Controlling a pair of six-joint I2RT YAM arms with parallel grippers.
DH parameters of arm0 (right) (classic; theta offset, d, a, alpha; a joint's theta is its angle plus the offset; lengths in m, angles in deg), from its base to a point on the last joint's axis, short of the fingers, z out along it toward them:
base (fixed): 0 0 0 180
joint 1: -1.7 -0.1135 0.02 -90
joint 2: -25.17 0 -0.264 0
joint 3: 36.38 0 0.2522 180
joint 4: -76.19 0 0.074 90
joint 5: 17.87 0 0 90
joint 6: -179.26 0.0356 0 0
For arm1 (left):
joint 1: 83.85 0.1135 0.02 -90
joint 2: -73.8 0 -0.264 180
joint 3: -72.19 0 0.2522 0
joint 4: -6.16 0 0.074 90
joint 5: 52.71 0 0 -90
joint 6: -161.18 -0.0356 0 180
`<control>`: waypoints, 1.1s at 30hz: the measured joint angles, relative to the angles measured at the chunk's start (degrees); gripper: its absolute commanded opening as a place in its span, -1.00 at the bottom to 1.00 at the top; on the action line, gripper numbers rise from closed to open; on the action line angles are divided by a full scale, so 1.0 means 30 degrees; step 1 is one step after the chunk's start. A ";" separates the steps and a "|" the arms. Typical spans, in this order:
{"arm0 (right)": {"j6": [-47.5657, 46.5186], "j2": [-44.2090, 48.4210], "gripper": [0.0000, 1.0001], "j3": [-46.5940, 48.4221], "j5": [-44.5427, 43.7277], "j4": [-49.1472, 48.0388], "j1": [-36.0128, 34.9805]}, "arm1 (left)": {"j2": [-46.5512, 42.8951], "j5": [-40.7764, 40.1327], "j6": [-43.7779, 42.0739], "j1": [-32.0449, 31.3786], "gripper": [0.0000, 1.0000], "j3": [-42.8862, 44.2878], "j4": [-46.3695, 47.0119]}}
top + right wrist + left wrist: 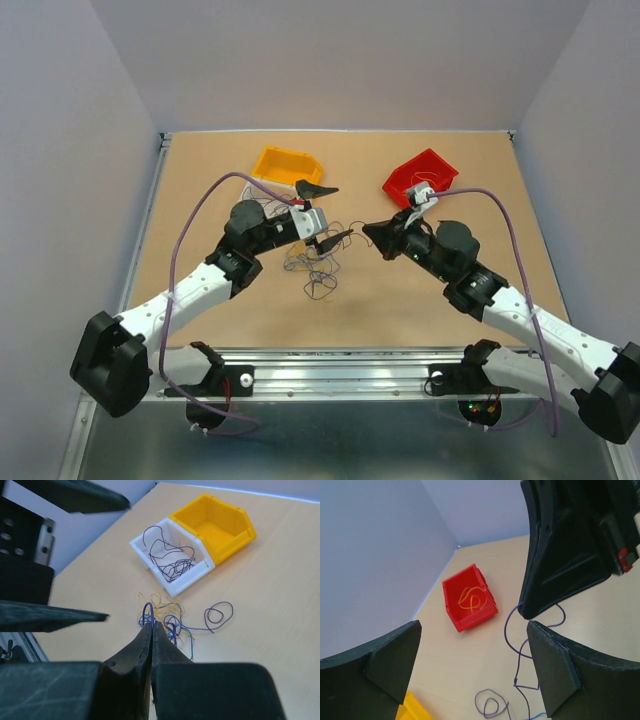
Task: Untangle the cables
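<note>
Loosely tangled cables (167,622), purple and yellow, right jaws clamped on one, left jaws apart.

Yellow bin (285,163), red bin (425,168) beyond cables (312,262)

- Smooth matt wood-look board for the table (420,300).
- Smooth, slightly shiny moulded plastic for the red bin (470,598), yellow bin (220,525) and white bin (175,555).
- Matt black plastic (faintly grainy) on the right gripper (151,624).
- Dull brushed metal along the near rail (340,365).
- Smooth-coated cables (167,620).
</note>
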State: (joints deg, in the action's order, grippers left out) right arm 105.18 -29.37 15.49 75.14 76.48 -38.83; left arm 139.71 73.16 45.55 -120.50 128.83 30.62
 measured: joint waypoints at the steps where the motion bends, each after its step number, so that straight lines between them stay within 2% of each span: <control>1: 0.0000 0.0109 -0.99 -0.0022 0.0022 0.0007 0.0000 | 0.0372 -0.0109 -0.0015 -0.0058 0.98 0.0000 -0.0044; 11: 0.0000 0.1217 -0.99 -0.0211 0.0233 0.0051 0.0000 | 0.2608 -0.1005 -0.0364 -0.0415 0.97 -0.1443 -0.0401; 14: 0.0000 0.1290 -0.99 -0.0284 0.0226 0.0036 0.0000 | 0.2616 -0.0707 -0.0357 -0.0415 0.72 -0.1443 -0.0291; 15: 0.0000 0.1326 -0.99 -0.0357 0.0226 -0.0007 0.0000 | 0.2645 -0.0583 -0.0364 -0.0415 0.53 -0.1443 -0.0240; 20: 0.0087 0.1712 -0.99 -0.0896 0.0211 -0.0124 0.0000 | 0.3971 -0.0357 -0.0641 -0.0430 0.26 -0.0991 -0.0670; 23: 0.0211 0.2514 -0.99 -0.1508 0.0095 -0.0335 0.0000 | 0.5180 -0.0342 -0.0845 -0.0459 -0.05 -0.0517 -0.1319; 24: 0.0277 0.3002 -0.99 -0.1770 -0.0022 -0.0386 0.0000 | 0.5450 -0.0393 -0.0969 -0.0503 -0.20 -0.0379 -0.1523; 27: 0.0423 0.4641 -0.99 -0.2390 -0.0576 -0.0568 0.0000 | 0.6819 -0.0969 -0.1377 -0.0991 -0.35 0.0860 -0.2973; 33: 0.0860 1.0010 -0.99 -0.3679 -0.2608 -0.0255 0.0000 | 0.9887 -0.2018 -0.2273 -0.1574 -0.39 0.4036 -0.5559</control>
State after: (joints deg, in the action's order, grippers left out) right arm 107.76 0.66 4.45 67.31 75.71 -38.83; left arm 169.37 67.11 38.73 -125.22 140.93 13.94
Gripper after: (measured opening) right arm 0.022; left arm 0.309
